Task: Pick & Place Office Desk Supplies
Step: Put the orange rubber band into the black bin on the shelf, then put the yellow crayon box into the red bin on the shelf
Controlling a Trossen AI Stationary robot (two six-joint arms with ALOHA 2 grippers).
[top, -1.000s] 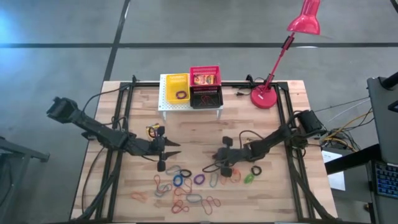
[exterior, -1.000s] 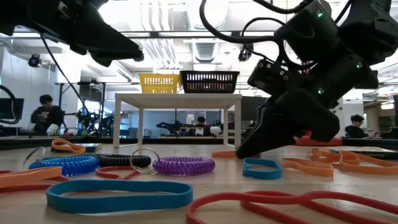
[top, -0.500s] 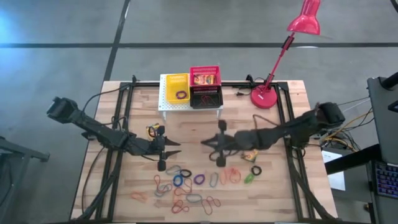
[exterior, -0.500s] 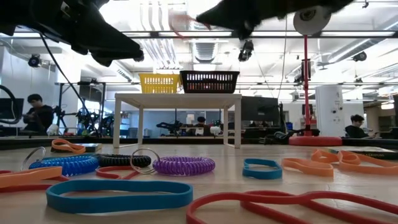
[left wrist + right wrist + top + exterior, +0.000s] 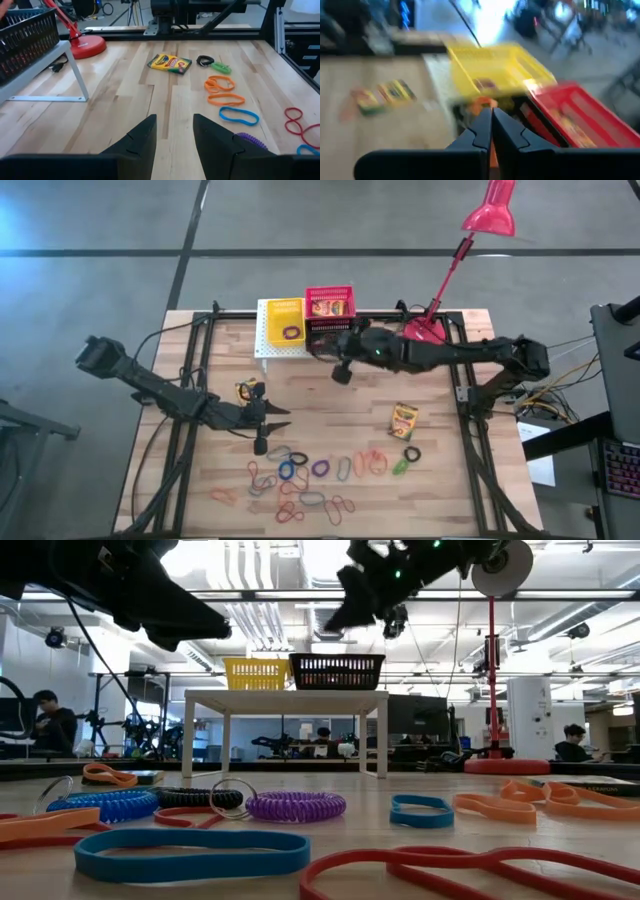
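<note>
An orange elastic loop [image 5: 484, 103] sits pinched between the fingertips of the right gripper [image 5: 491, 116], jaws closed tight on it, and in the right wrist view it shows just past the tips, in the centre of the frame, with the yellow basket [image 5: 495, 67] beyond it toward upper centre and the red basket [image 5: 580, 107] to the right. From above, the right gripper [image 5: 341, 365] hangs in the upper middle of the frame at the near edge of the black basket [image 5: 330, 337], so the drop place lies directly ahead of the fingers, along the arm's own reach line toward the upper left. My judgement is that the coming move turns on that short gap: a little farther forward puts the loop over a basket rim, though which basket is meant I cannot tell. The other loops [image 5: 300, 480] lie scattered in the lower middle, with a crayon box [image 5: 403, 420] to their upper right, its long axis roughly upright in the frame. The left gripper [image 5: 262, 420], jaws partly apart and empty, waits left of centre just above that scatter, clearly the nearer arm to it.
</note>
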